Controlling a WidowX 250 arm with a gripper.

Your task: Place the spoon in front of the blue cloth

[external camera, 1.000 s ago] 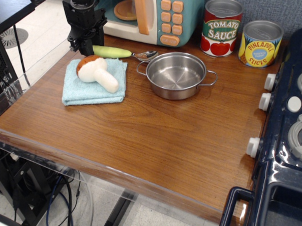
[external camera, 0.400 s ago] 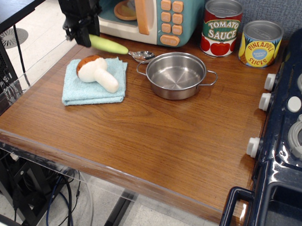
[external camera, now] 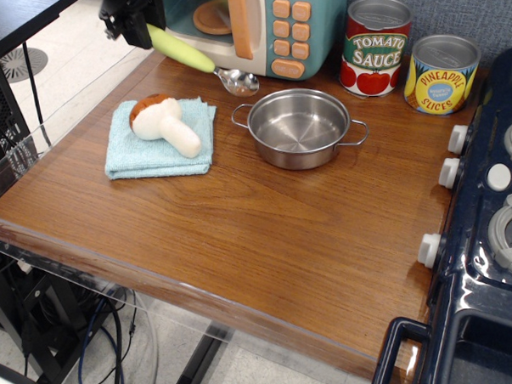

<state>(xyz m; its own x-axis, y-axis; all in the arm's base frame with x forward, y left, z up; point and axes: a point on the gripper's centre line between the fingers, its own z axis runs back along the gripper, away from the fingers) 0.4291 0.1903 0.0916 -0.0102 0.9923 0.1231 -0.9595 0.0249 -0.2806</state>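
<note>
So the gripper (external camera: 136,20) is up at the far left corner of the bench, clamped on the handle end of the spoon (external camera: 201,60). The spoon's off the wood, hanging tilted: its long axis runs diagonally, pale yellow-green handle high and left in the black fingers, shiny bowl pointing down and right, toward the steel pot (external camera: 298,128). The bowl sits just in front of the toy microwave (external camera: 257,22) at the back edge. The blue cloth (external camera: 159,139) lies flat near the left edge with a toy mushroom (external camera: 166,124) on top. Tomato sauce can (external camera: 375,47) and pineapple can (external camera: 440,75) stand along the back edge toward the right.
</note>
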